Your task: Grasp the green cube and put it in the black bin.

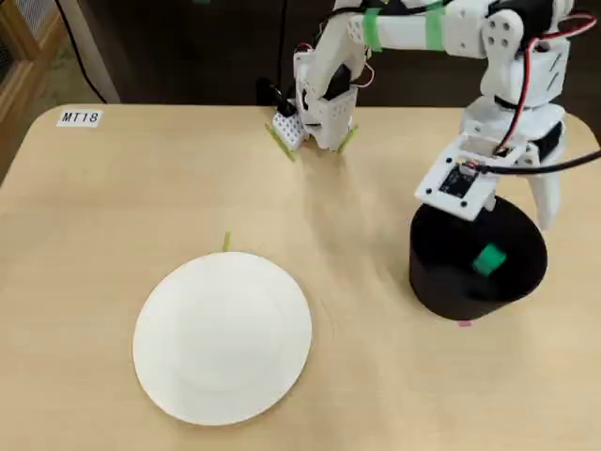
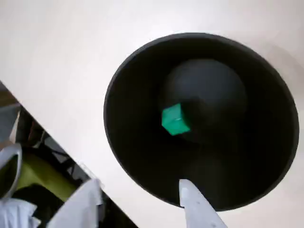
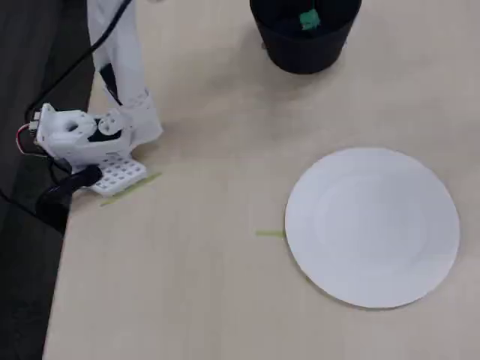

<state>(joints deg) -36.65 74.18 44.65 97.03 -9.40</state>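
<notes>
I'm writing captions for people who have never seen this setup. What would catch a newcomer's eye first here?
The bright-green little cube stands out most, set inside the round matte-black bin, near the table's right edge in a fixed view. Next comes the large, bare round white plate at the front of the pale wooden table. The white robot arm's gripper hangs over the bin, holding nothing.

green cube (image 2: 175, 120) lies tilted, seemingly loose, inside the round black bin (image 2: 137, 156).
</notes>
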